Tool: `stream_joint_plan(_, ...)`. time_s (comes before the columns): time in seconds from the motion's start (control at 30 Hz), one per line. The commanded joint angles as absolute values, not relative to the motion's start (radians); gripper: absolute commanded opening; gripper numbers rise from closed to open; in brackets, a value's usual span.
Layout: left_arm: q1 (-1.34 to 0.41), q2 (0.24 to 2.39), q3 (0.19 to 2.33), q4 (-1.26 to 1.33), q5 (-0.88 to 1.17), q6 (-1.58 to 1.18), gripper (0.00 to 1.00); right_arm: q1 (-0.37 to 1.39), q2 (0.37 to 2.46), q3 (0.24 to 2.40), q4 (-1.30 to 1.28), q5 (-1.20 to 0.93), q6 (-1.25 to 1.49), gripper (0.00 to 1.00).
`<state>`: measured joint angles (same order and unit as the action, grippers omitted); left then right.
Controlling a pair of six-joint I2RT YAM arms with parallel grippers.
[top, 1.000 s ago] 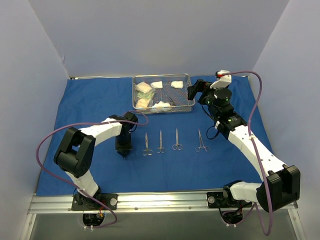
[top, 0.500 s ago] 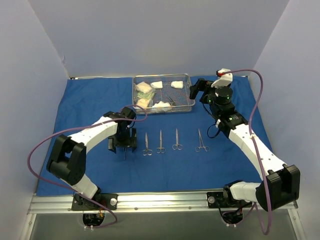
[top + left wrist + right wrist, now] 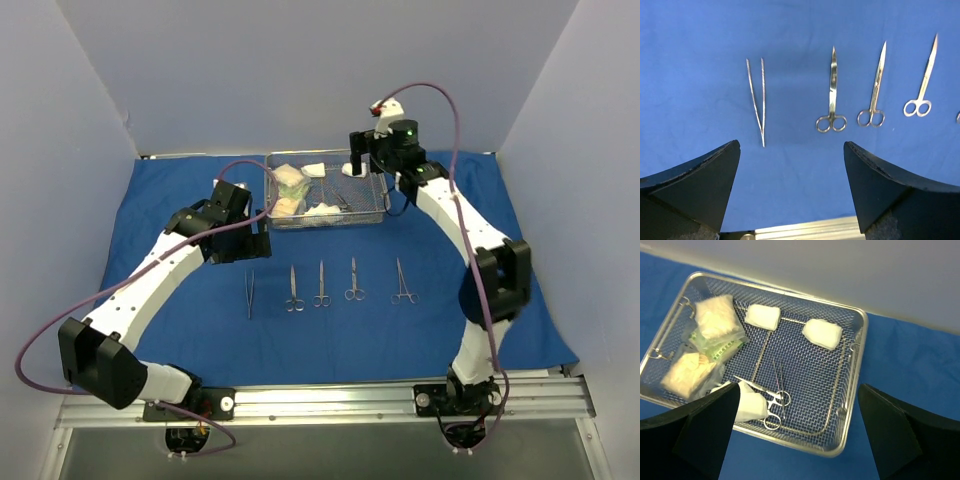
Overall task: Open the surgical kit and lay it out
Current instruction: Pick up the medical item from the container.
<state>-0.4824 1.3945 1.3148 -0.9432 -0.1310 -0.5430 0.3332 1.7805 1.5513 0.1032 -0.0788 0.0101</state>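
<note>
The left arm (image 3: 150, 283) stretches from its base at the near left corner in a long line up and to the right. Its wrist is bent so that the left gripper (image 3: 791, 147) looks down at the blue cloth (image 3: 150, 190). Its fingers stand wide apart, with nothing between them. Below it the tweezers (image 3: 757, 100) lie flat on the cloth, and to their right follow three small scissors (image 3: 831, 95) and the forceps (image 3: 403, 282) — one row, each apart from the next.

The right arm (image 3: 455, 218) rises from its base, folds at the elbow and reaches to the far side. There the right gripper (image 3: 797, 390) hangs over the wire-mesh tray (image 3: 860, 340), also spread open and empty. The tray stands at the far middle of the cloth — gauze pads (image 3: 763, 316), clear packets (image 3: 715, 320) and one more ring-handled instrument (image 3: 772, 402) lie in it.
</note>
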Motion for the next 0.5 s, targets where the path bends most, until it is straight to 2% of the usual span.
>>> stream_joint_plan(0.0, -0.443, 1.336, 1.326, -0.862, -0.118, -0.549, 0.94, 0.328, 1.969, 1.741, -0.159, -0.179, -0.087, 1.0)
stream_joint_plan(0.17, -0.344, 1.338, 1.289, -0.833, -0.006, -0.529, 0.94, 0.334, 2.196, 2.018, -0.33, -0.187, -0.092, 0.99)
stream_joint_plan(0.47, -0.275, 1.356, 1.255, -0.807, 0.067, -0.503, 0.94, 0.359, 2.335, 2.077, -0.419, -0.169, -0.143, 0.95)
